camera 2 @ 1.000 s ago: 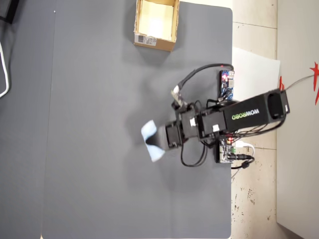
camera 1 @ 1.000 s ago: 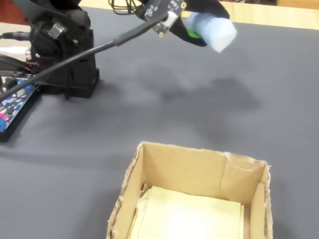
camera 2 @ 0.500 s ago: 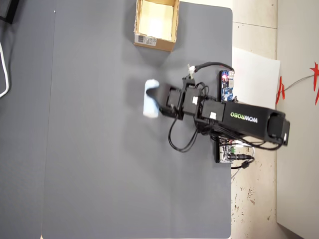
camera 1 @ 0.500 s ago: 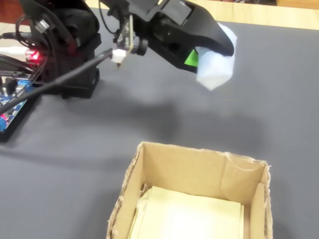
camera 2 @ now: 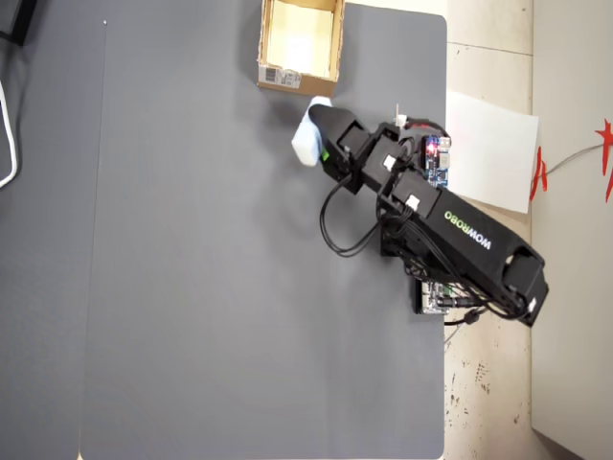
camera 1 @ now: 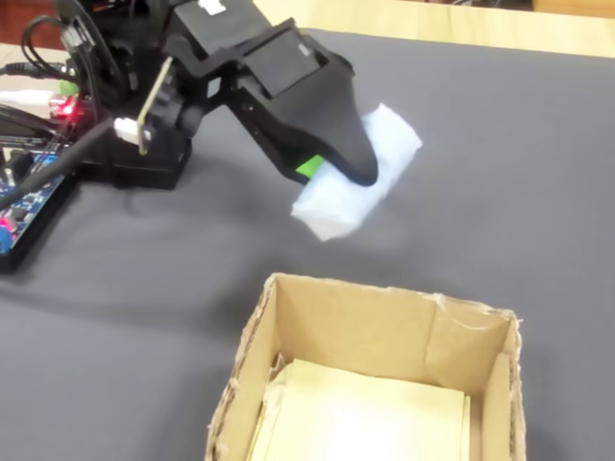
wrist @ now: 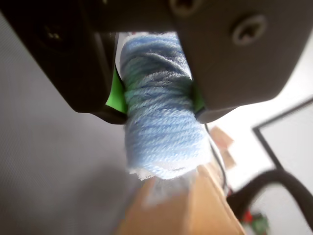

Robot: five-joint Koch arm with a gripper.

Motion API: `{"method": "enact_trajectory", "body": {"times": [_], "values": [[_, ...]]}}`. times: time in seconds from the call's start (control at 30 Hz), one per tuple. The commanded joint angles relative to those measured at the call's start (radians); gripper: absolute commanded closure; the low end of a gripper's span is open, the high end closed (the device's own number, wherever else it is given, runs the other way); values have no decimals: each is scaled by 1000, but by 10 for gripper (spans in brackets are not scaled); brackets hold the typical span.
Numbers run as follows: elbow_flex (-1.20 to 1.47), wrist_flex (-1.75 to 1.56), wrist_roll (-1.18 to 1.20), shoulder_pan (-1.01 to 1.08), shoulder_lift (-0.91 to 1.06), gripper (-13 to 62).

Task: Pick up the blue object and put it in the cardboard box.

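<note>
Clearly the gripper (wrist: 159,98) is clamped on the blue object (wrist: 161,132), holding it lifted above the grey mat (camera 2: 192,287), just beside the cardboard box (camera 2: 330,48) that sits at the mat's far edge in the overhead view.

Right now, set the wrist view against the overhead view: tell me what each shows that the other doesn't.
Only the wrist view shows the blue object as wound yarn pinched at its middle between green-lined jaws, its frayed lower end close to a cardboard edge.

Only the overhead view shows the whole arm and the cardboard box with its white label, open at the mat's top edge.

Both show the gripper shut on the blue object, near the box and not yet in it.
</note>
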Motion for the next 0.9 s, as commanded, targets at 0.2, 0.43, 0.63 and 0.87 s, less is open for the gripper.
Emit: {"method": "enact_trajectory", "body": {"times": [0.2,0.43,0.63,0.87], "values": [[-308,35,9,109,-190,388],[-557,78,-5,189,-402,388],[-716,117,12,278,-580,388],[-729,172,115,301,-603,210]]}}
